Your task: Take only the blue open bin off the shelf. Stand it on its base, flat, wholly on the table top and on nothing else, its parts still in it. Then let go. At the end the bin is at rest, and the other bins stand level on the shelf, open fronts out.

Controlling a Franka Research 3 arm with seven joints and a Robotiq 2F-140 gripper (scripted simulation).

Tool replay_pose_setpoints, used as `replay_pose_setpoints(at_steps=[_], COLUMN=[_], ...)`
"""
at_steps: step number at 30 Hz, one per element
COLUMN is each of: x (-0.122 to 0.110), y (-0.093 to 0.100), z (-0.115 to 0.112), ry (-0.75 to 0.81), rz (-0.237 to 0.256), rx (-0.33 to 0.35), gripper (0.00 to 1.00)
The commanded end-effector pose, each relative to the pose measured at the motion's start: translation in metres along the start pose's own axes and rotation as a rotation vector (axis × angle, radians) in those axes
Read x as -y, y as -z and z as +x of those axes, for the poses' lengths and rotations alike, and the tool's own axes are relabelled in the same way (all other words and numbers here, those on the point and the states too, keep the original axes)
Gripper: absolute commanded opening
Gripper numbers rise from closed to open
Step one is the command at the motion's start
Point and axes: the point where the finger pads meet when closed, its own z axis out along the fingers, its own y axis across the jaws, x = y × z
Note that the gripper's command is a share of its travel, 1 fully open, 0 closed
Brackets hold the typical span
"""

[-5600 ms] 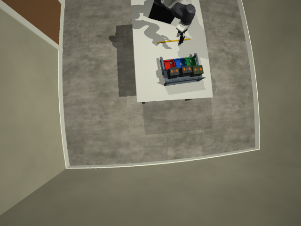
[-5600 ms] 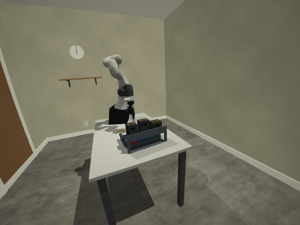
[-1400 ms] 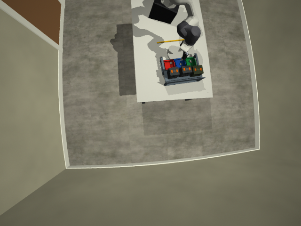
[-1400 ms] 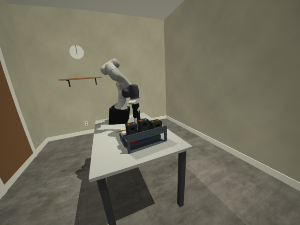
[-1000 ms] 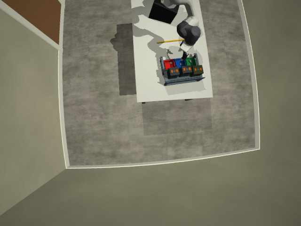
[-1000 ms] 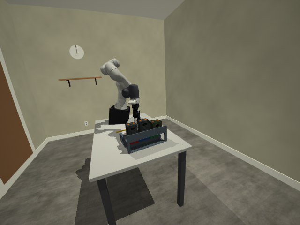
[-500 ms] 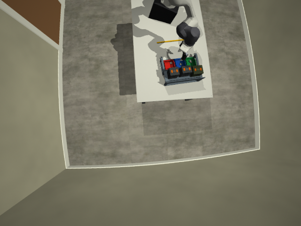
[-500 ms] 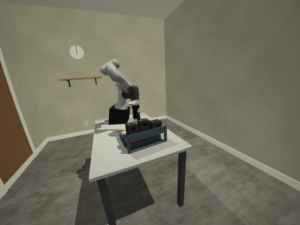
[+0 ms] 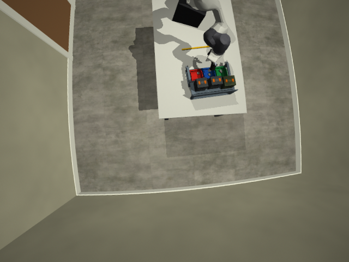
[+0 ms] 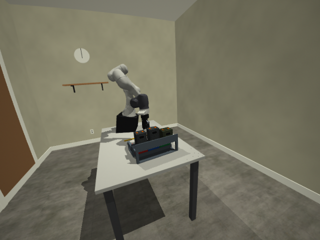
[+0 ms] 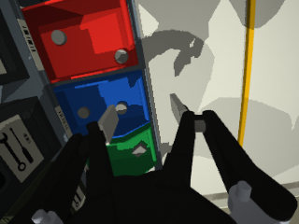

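Note:
The blue open bin (image 9: 205, 74) (image 10: 154, 148) (image 11: 131, 89) sits in the grey-blue shelf (image 9: 212, 94) (image 10: 157, 142), with two roundish parts inside. The red bin (image 9: 193, 75) (image 11: 103, 28) is on one side and the green bin (image 9: 220, 73) (image 11: 126, 161) on the other, each with parts in it. My gripper (image 11: 143, 107) is open and empty, its fingers partly spread. In the wrist view one fingertip shows over the blue bin's inside and the other out past its front edge. Fingertip height is hard to tell. The bin bases are hidden.
Three dark cases (image 9: 201, 83) (image 9: 215, 81) (image 9: 229, 81) with orange latches stand behind the bins, higher than them. A yellow strip (image 9: 196, 48) (image 11: 249, 56) lies on the table (image 9: 172, 84) in front of the shelf. A black block (image 9: 188, 17) (image 10: 126, 124) is by the arm's base.

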Motion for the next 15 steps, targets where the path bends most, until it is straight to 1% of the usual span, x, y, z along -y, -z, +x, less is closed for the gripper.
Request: replay_pose_setpoints(at_steps=[1, 3, 15], x=[0.0, 0.001, 0.001], y=[-0.022, -0.04, -0.04], z=[-0.001, -0.001, -0.001], ry=[-0.01, -0.014, -0.014], rz=[0.003, 0.005, 0.005], rx=[0.003, 0.002, 0.002], gripper=[0.57, 0.57, 0.57])
